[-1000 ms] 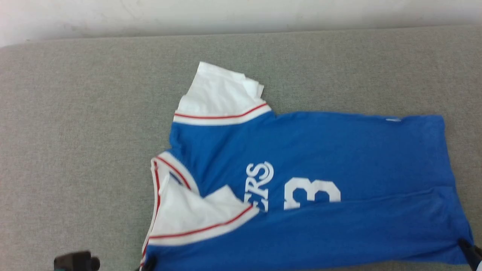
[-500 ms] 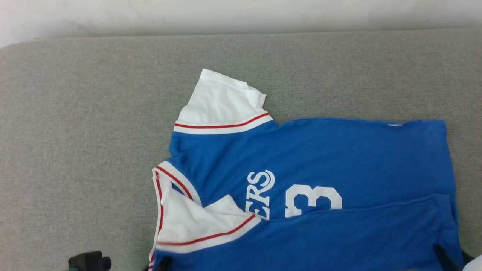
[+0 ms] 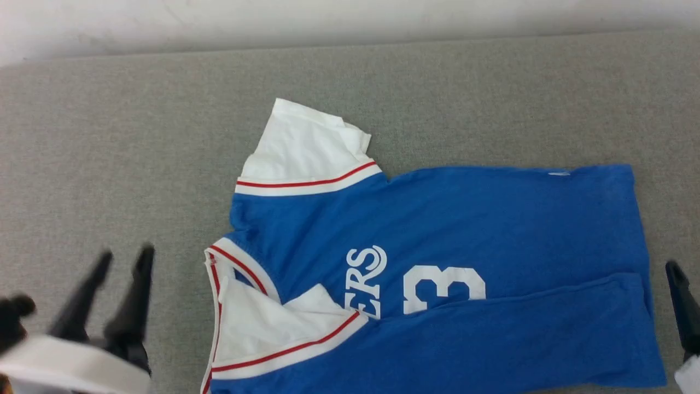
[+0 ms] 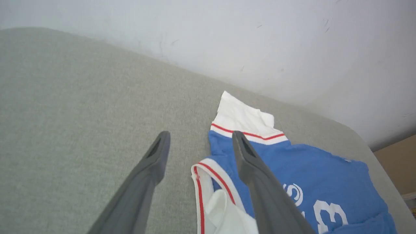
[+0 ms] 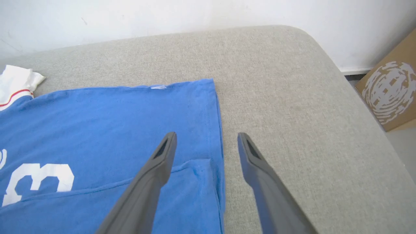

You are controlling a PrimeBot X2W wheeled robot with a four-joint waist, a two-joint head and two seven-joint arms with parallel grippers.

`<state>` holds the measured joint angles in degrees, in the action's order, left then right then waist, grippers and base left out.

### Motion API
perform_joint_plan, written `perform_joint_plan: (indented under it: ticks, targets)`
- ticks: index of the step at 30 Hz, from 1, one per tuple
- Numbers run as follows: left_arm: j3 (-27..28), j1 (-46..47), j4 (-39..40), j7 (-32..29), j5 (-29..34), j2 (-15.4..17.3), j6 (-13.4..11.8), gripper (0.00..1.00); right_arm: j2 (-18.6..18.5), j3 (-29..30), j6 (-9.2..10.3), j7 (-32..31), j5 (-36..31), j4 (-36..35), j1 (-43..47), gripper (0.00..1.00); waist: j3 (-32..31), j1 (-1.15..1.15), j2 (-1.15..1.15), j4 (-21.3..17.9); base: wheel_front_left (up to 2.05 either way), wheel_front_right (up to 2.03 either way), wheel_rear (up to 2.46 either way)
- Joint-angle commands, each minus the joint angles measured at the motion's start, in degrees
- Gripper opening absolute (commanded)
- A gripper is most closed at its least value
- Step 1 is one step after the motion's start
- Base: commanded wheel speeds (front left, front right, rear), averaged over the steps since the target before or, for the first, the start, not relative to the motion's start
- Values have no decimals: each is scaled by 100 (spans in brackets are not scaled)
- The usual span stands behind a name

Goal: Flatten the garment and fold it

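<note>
On the grey fabric-covered surface [image 3: 109,137], the garment [image 3: 492,219] lies spread with its collar [image 3: 240,262] toward the robot's left and its hem [image 3: 637,246] toward the right. It is a royal-blue jersey shirt with white sleeves and red-and-white trim. The far sleeve [image 3: 306,142] sticks out toward the white wall [image 3: 350,22]. The near sleeve [image 3: 273,323] is folded in over the chest. The long near side of the body is turned up over the front in a blue band [image 3: 492,339], covering the lower part of the white letters "ERS" [image 3: 365,279] and of the large "3" [image 3: 444,284].

The left gripper [image 3: 124,258] is at the lower left of the head view, beside the collar and apart from the cloth; its fingers [image 4: 156,156] are spread wide with nothing between them. In the left wrist view one finger shows against bare surface and the other crosses in front of the blue shoulder. The right gripper [image 5: 207,136] is by the hem at the garment's right end. Its fingers are likewise spread and empty, one seen over the blue cloth and the other over bare surface, with the hem edge running between them. In the head view one dark finger [image 3: 681,298] of it shows just beside the hem, clear of the cloth. A cardboard box [image 5: 390,91] with a white print stands beyond the surface's rounded corner.
</note>
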<state>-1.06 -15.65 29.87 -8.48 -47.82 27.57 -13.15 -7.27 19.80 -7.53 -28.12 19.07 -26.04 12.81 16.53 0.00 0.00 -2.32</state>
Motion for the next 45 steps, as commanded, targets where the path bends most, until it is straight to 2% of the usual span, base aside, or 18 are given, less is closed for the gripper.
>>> perform_joint_plan:
  ticks: [1,4,9,10,14,19,26,30,41,42,43,45]
  targets:
    - [87,582,123,76,299,184,-53,100,8,-113,4,251,-111,-32,-237,100,282,0,0,-89,0,0,0]
    - [9,1560,35,115,806,508,-2,100,0,-339,4,588,-224,36,-540,100,575,0,0,-176,0,0,0]
    - [-499,3439,-657,54,1196,658,342,100,27,-764,4,1073,-346,239,-1127,100,1075,0,0,-382,0,0,0]
    - [-499,3439,-657,54,1196,658,342,100,27,-764,4,1073,-346,239,-1127,100,1075,0,0,-382,0,0,0]
    - [-1074,4726,-1398,-451,1364,736,731,100,45,-987,4,1209,-353,409,-1370,100,1365,0,0,-478,0,0,0]
    - [-1543,5795,-2306,-1322,1100,728,1207,100,40,-1089,4,1287,-360,543,-1517,100,1606,0,0,-623,0,0,0]
    - [-1842,6310,-3068,-2184,795,772,1515,100,50,-1133,4,1282,-295,652,-1576,100,1780,0,0,-767,0,0,0]
    - [-1801,6367,-3219,-2458,441,690,1539,100,47,-1118,4,1247,-259,680,-1580,100,1849,0,0,-799,0,0,0]
    - [-1930,6259,-3404,-3057,292,797,1360,100,-8,-1143,4,1128,-182,664,-1616,100,1997,0,0,-845,0,0,0]
    - [-1951,6224,-3431,-3107,255,787,1359,43,-15,-1145,4,1120,-182,661,-1624,100,1999,0,0,-852,0,0,0]
    - [-1971,6191,-3443,-3139,228,783,1371,0,-25,-1148,4,1110,-183,655,-1635,100,2000,0,0,-859,0,0,0]
    - [-2020,6115,-3449,-3191,166,815,1473,0,-64,-1166,4,1094,-198,636,-1671,100,1995,0,0,-874,0,0,0]
